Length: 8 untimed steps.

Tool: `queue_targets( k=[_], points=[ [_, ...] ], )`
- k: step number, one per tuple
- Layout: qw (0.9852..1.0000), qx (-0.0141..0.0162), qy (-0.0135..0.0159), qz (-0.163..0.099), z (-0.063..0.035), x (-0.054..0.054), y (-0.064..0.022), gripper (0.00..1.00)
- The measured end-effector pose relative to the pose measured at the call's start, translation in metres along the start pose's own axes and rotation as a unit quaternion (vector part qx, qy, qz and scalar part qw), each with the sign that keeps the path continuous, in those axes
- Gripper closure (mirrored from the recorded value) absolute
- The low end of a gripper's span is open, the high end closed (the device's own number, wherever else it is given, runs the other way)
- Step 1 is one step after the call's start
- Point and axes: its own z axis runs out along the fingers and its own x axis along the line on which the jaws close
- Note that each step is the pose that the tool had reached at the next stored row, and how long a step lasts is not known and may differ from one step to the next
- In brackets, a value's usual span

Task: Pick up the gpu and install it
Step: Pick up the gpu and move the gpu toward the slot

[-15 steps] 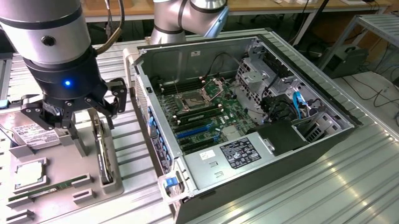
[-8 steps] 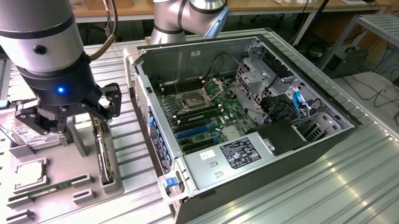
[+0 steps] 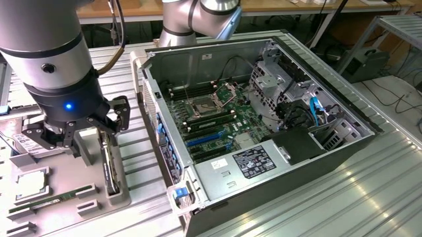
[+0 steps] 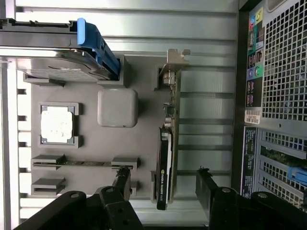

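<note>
Ribbed silvery metal counter is occupied by a grey plastic parts tray, in which the thin black gpu card is stood on edge. Directly above the tray, the black hand is spread wide and empty, its fingers set either side of the card's long axis.

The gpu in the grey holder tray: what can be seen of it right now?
The thin black rectangular gpu card stands on edge in a slot of the grey plastic tray. A silvery metal bracket caps one end; a lettered black shroud covers the other half. The open black gripper straddles it, its fingers clear of both faces.
</note>
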Motion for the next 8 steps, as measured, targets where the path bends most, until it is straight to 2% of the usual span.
queue_targets(
  k=[1,2,8],
  points=[
    [1.0000,-0.0020,-0.0001,0.000,0.0013,0.000,-0.0007,0.34],
    [1.0000,-0.0025,-0.0003,0.000,0.0027,0.000,-0.0009,0.34],
    [1.0000,-0.0026,0.0015,-0.001,0.0122,0.000,-0.0013,0.34]
  ],
)
